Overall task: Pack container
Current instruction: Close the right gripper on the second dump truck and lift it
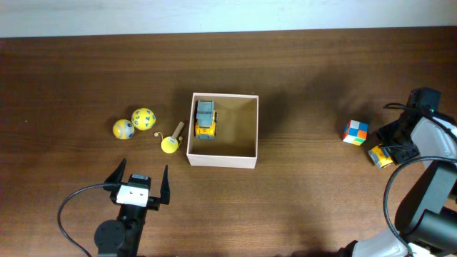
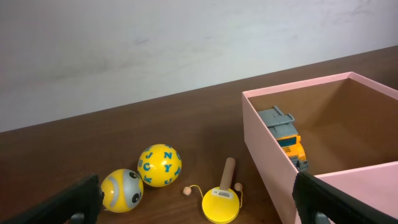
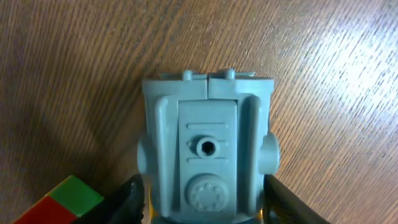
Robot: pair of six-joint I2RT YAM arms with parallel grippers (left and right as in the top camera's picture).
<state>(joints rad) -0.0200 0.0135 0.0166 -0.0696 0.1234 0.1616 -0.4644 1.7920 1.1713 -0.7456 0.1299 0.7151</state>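
two grippers to log. right gripper (image 3: pixel 205 202) low at the right end of the counter (image 1: pixel 300 214), fingers (image 3: pixel 132 199) tight along both flanks of a grey-and-yellow loose truck (image 3: pixel 208 143); cannot tell whether truly clamped or only touching. left gripper (image 1: pixel 139 187) spread wide, empty, near the front edge, just short of the container (image 1: pixel 221 158). container mid-counter, open side up, one packed truck (image 1: pixel 205 118) against its left wall. judged step: taking up the loose truck. next move, likely: firm the grip, lift clear of the cube puzzle (image 1: pixel 355 132) just beside, carry left over the container rim, release inside. count: two trucks, two yellow balls (image 1: pixel 143 118), one paddle toy (image 1: pixel 171 141), one cube puzzle, one container.
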